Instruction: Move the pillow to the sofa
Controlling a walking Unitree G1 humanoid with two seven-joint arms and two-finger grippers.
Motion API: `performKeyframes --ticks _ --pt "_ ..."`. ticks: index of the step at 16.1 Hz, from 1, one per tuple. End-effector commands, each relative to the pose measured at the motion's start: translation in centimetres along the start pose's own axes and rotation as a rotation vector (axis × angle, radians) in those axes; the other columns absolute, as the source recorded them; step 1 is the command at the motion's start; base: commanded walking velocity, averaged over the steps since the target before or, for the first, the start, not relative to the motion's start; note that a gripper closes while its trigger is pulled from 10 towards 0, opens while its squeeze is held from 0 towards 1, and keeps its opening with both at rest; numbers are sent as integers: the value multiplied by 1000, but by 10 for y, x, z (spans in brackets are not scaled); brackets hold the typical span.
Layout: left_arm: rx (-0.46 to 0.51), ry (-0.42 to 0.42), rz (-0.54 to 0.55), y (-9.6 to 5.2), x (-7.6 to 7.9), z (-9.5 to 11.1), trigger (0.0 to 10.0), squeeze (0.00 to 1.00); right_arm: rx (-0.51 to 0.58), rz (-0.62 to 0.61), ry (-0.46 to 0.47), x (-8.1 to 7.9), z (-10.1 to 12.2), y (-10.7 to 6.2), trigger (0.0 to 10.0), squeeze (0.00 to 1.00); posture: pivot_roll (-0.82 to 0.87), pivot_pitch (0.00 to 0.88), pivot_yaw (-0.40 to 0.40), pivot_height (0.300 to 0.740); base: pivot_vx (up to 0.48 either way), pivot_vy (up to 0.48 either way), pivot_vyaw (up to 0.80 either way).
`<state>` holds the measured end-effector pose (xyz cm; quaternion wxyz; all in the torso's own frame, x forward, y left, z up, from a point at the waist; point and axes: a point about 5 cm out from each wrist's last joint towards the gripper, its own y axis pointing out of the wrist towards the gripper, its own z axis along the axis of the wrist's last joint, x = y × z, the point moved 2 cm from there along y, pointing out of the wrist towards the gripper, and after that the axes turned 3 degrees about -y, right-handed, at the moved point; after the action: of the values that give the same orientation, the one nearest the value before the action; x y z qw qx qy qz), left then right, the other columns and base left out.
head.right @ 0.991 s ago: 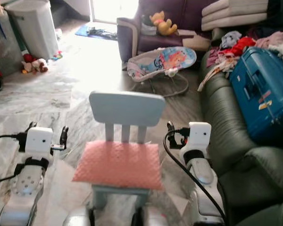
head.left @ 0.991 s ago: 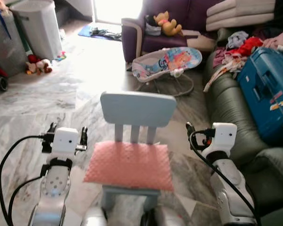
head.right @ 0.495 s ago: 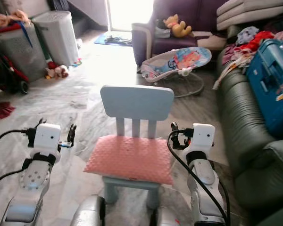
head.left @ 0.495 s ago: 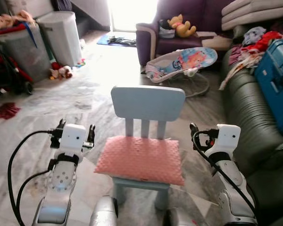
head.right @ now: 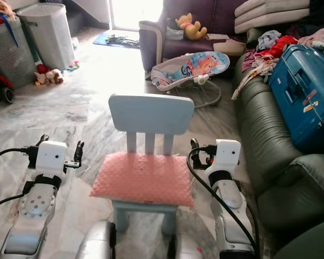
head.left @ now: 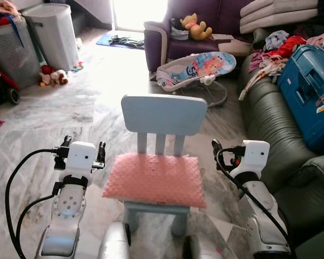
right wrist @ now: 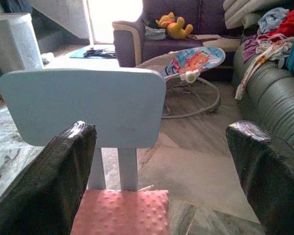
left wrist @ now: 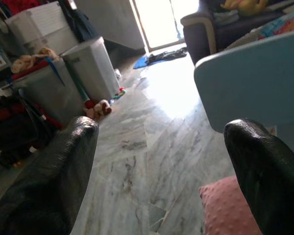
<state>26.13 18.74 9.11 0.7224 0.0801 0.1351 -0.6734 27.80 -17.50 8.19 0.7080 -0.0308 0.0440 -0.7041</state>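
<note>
Marble floor (head.left: 54,108), cluttered lounge. Pink pillow (head.left: 154,179) flat on blue chair (head.left: 163,116) seat; sofa (head.left: 270,129) right. Left tool (head.left: 81,152), right tool (head.left: 227,152) flank it, both wide open, empty. Pillow likely soft, light; pinch side edges.

Both arms raised fwd, left gripper (head.left: 81,149) & right gripper (head.left: 227,152) w/ fingers spread wide, holding nothing

You have one pink, nubbly-textured pillow (head.left: 154,179) in front of you, on one small pale-blue wooden chair (head.left: 163,116), with one dark green leather sofa (head.left: 270,132) to your right. Count also one blue hard-shell suitcase (head.left: 308,91), one purple armchair (head.left: 173,40), one yellow teddy bear (head.left: 193,25) and one colourful baby bouncer (head.left: 197,69). You get two pale ribbed laundry bins (head.left: 53,32) and two black-fingered grippers, left (head.left: 80,154) and right (head.left: 227,154).
</note>
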Motion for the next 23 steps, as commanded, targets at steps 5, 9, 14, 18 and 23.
performKeyframes --ticks 5,9,14,18,23 --pt "-5 4 13 1 0 0 10000 0 -7 9 -1 1 0 1 10000 0 26 0 -46 586 0 0 0" --pt "-3 12 16 -1 1 0 10000 0 -12 17 4 0 -1 1 10000 0 26 0 -51 556 0 0 0" --pt "2 11 17 0 2 2 10000 0 -19 23 11 0 -2 1 10000 0 25 0 -51 556 0 0 0" --pt "-14 12 21 1 1 0 10000 0 -22 31 18 -1 -3 2 10000 0 23 0 -53 556 0 0 0" --pt "-15 7 12 1 3 -1 10000 0 -23 52 21 -2 -3 2 10000 0 24 0 -60 556 158 0 0"
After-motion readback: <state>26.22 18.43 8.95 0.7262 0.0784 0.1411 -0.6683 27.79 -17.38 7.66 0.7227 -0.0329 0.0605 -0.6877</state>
